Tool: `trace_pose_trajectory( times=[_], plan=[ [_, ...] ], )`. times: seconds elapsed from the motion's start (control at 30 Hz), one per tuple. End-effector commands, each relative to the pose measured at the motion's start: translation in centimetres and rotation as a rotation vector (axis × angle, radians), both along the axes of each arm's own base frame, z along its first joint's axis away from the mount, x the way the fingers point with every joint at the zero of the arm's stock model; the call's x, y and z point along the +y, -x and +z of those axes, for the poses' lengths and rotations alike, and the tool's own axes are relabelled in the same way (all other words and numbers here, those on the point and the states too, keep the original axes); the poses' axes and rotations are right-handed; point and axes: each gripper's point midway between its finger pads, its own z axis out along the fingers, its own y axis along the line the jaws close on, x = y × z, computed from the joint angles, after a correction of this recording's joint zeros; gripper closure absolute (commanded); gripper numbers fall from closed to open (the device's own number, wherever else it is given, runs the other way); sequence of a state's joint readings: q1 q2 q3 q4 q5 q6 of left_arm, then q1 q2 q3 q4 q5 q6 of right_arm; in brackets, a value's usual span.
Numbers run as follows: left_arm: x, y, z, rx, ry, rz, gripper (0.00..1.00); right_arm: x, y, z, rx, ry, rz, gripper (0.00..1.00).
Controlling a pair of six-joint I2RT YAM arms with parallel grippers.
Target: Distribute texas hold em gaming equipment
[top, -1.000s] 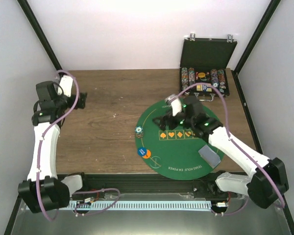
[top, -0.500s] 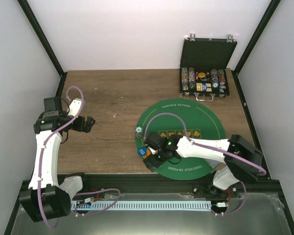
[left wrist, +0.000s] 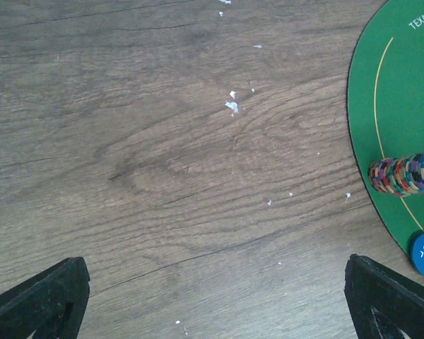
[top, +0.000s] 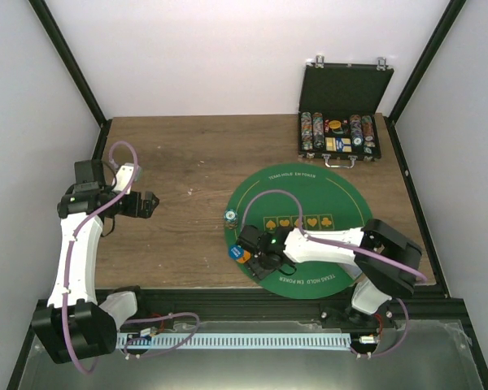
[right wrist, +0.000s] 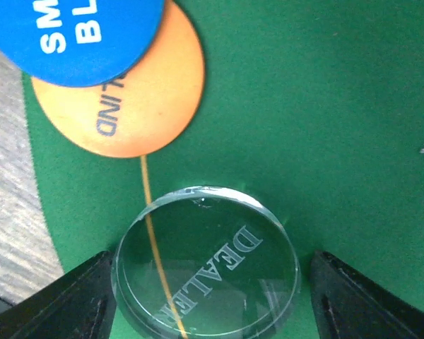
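On the green mat (right wrist: 325, 106), a blue disc (right wrist: 78, 35) overlaps an orange disc (right wrist: 138, 106), a clear DEALER disc (right wrist: 206, 261) flat just beside.

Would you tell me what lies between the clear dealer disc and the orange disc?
Only bare green mat, crossed by a thin yellow line, in the right wrist view.

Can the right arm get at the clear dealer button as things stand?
Probably yes: the dealer button lies flat on the green mat between the right gripper's open fingers, with nothing over it and the orange disc clear of it.
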State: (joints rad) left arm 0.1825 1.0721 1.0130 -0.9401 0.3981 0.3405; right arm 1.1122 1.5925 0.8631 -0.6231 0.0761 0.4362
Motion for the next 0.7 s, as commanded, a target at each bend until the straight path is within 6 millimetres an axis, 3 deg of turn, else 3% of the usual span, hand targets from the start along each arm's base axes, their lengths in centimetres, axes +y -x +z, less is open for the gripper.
trace_pose_trajectory(
  times=[0.0,0.33,0.53,0.67],
  plan=[
    [-0.1,0.0,0.5,-0.013,0.007,0.005,0.01,-0.7,-0.3,-0.5,-0.029,0.053,-0.04,0.28],
    [0.0,0.1,0.6,-0.02,-0.001,0.011,0.0,-2.0,-0.7,-0.2,-0.058,0.098,-0.081,0.5],
    [-0.2,0.1,0.8,-0.023,0.004,0.003,0.01,-1.9,-2.0,3.0,-0.141,0.045,-0.103,0.57],
    [-0.4,0.2,1.0,-0.026,0.013,-0.01,0.0,-2.4,-5.1,5.6,-0.209,-0.008,-0.15,0.59]
  ],
)
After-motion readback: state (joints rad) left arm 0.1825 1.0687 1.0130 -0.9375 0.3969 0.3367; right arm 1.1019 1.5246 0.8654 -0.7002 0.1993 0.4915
